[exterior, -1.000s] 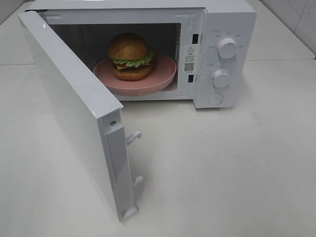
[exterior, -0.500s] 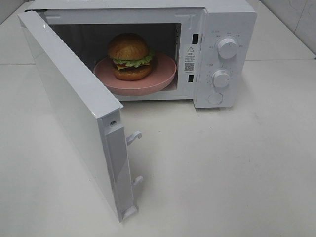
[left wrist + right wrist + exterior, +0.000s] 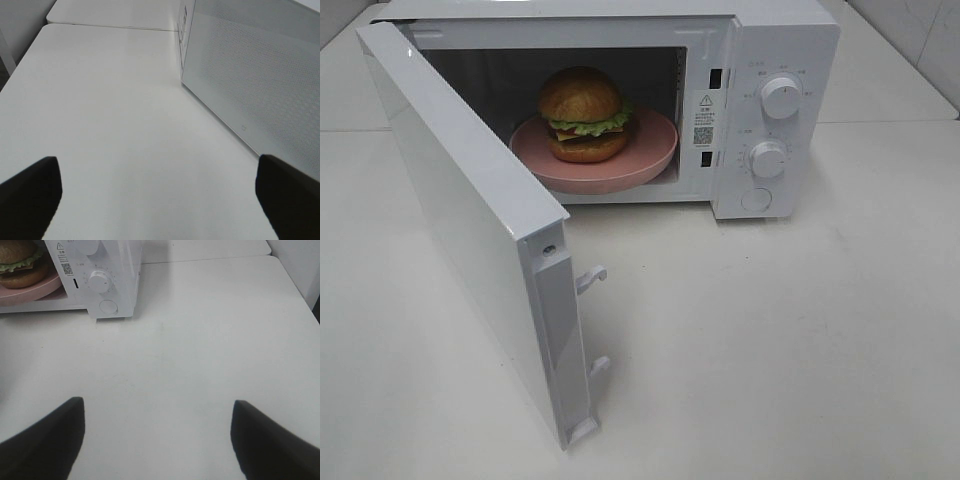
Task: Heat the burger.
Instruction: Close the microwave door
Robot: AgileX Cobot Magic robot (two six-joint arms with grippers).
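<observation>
Door sticks far out on the left. The burger sits on the pink plate inside the microwave. Open table spreads to the right. Left gripper and right gripper gape wide, holding nothing.

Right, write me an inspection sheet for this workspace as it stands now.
Surface: white table, microwave standing on it.
Job's things: burger on a pink plate inside the microwave; door wide open.
Clutter: nothing seen.
Grippers: left gripper open, empty, beside the door; right gripper open, empty, over the table, facing the dials.
Cables: nothing seen.
Surroundings: pale wall behind, at the right.
</observation>
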